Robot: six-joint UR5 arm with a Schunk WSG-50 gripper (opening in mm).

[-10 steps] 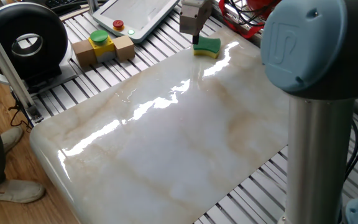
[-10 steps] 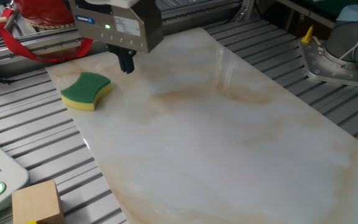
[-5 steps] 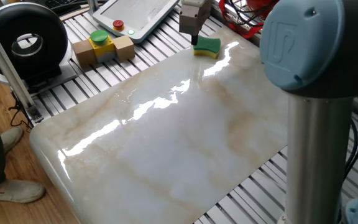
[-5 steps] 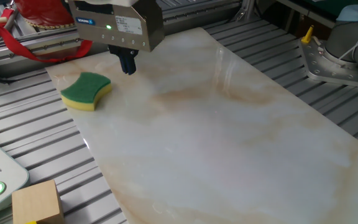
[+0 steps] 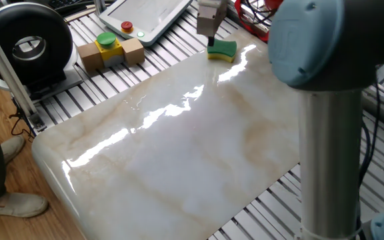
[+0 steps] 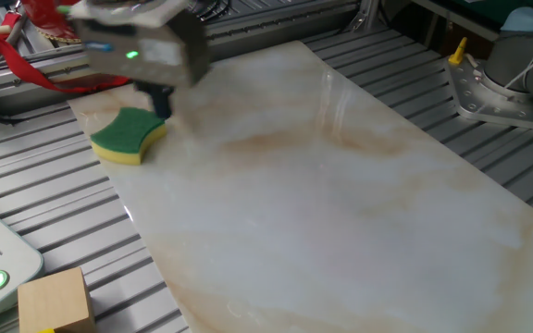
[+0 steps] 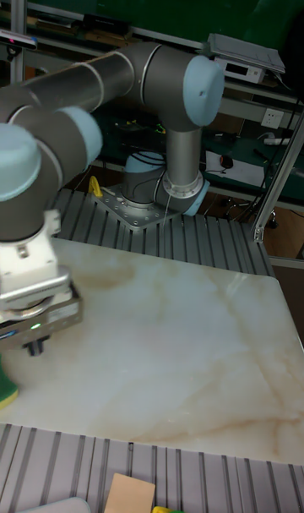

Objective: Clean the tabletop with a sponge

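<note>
Since a second ago the gripper (image 6: 160,104) has slid toward the sponge (image 6: 128,135), motion-blurred, its fingers pressed nearly together. Most of the tabletop (image 6: 340,213) lies bare toward 4 o'clock. Near the slab's far corner, close to its edge, the sponge sits just at 8 o'clock of the fingers; contact unclear.
</note>
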